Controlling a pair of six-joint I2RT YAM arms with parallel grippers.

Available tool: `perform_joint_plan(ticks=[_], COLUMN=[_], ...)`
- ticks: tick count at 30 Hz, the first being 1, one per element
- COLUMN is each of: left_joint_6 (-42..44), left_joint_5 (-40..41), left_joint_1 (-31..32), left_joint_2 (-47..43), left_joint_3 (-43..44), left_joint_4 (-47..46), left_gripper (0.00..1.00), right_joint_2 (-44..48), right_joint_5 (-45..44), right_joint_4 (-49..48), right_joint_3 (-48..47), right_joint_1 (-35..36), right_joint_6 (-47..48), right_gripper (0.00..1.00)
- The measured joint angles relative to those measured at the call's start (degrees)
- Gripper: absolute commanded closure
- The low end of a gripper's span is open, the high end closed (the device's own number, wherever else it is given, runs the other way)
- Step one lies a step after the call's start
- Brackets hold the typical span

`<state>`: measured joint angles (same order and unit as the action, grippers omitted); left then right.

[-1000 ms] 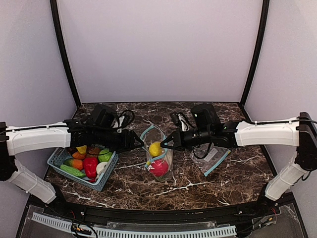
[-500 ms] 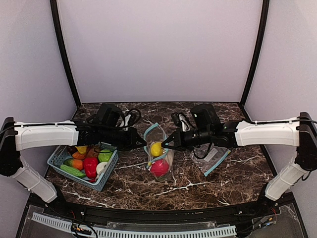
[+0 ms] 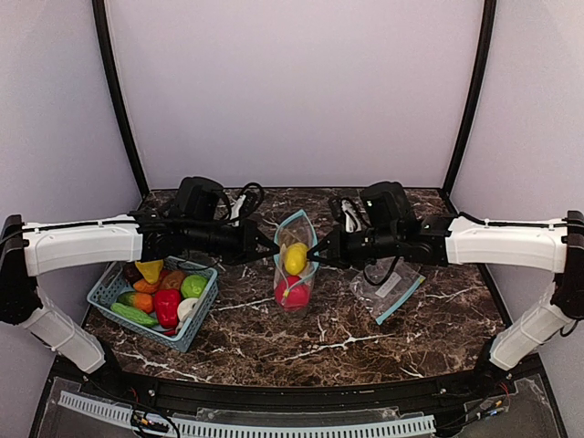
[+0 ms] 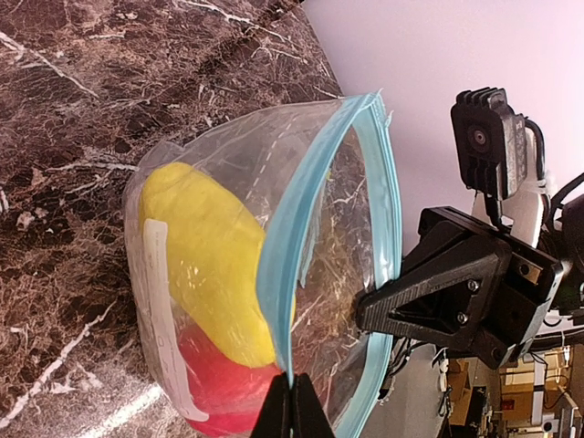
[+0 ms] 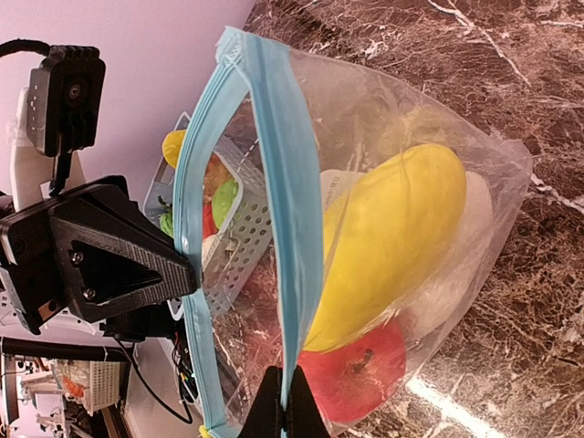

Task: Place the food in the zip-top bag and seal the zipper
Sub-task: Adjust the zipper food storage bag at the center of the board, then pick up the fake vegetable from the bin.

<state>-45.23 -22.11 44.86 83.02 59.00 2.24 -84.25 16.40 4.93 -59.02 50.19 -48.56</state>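
Holding step, by the look of it, with the filling only part done. In the middle of the dark marble table [image 3: 365,338]: a clear plastic zip-top bag with a teal zipper strip [image 3: 297,230], standing up with its mouth wide open. Inside, a glossy yellow toy fruit [image 3: 295,258] on top of a round red toy apple [image 3: 292,294]. At the bag's 9 o'clock side, the left gripper [image 3: 272,252], squeezed tight on the teal strip. At the 3 o'clock side, the right gripper [image 3: 321,257], pinching the other lip the same way. Off at 8 o'clock from the bag, a teal lattice basket [image 3: 103,290] with more food in it: a red toy pepper [image 3: 166,304], a green toy cucumber [image 3: 134,314] and other small pieces. At 4 o'clock, a second clear bag [image 3: 388,290], lying flat. Probably no free gripper for picking right now. Next, most likely: let go with one side, keep the mouth open with the other, fetch a piece from the basket and drop it in. Later, press the two teal lips together and slide along to shut the zipper. Best done gently, so as not to tip the bag.
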Motion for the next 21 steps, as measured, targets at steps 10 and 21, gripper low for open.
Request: perform_joint_plan(ticks=[10, 21], left_joint_6=[1.88, 7.61], left_joint_5=[0.76, 9.27], left_joint_1=[0.00, -1.92], left_joint_2=[0.66, -8.26], left_joint_3=[-0.02, 0.04], left_joint_4=[1.62, 17.77], left_gripper=[0.67, 0.28], right_joint_2=[-0.24, -0.31], right_joint_5=[-1.03, -0.85], right_joint_4=[2.40, 2.43], right_joint_3=[0.00, 0.00], right_joint_1=[-0.02, -0.02], right_joint_6=[0.04, 1.11], right_gripper=[1.00, 1.00])
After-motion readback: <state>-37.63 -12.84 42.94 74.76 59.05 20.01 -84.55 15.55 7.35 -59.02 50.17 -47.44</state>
